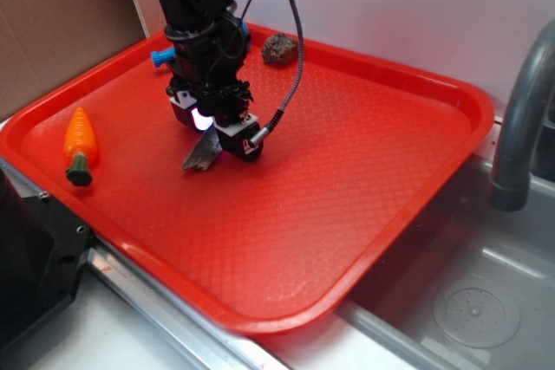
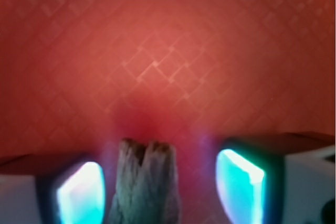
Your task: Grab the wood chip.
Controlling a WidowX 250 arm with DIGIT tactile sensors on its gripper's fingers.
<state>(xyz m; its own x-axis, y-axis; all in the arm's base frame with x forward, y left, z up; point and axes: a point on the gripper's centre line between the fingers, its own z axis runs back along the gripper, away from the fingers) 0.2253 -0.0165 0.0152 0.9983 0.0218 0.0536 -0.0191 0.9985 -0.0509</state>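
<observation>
A: Where is the wood chip [image 1: 202,155] right now?

B: On the red tray [image 1: 364,153], near its middle, directly under the claw [image 1: 215,132]. In the wrist view its jagged end [image 2: 145,182] points up between the 2 pads, closer to the left-hand one, with a clear gap to the other.

A: So is the claw gripping it?

B: Not by my reading. The jaws stand spread with the chip between them, so it looks open and straddling the sliver, lined up so that closing would pinch its thin sides.

A: Why so low?

B: The chip is flat, so the pads [image 2: 80,195] likely need to reach almost to the tray.

A: Anything in the way?

B: No. The toy carrot [image 1: 79,145] lies well apart at the tray's left, and the dark lump [image 1: 279,48] sits near the far rim.
</observation>
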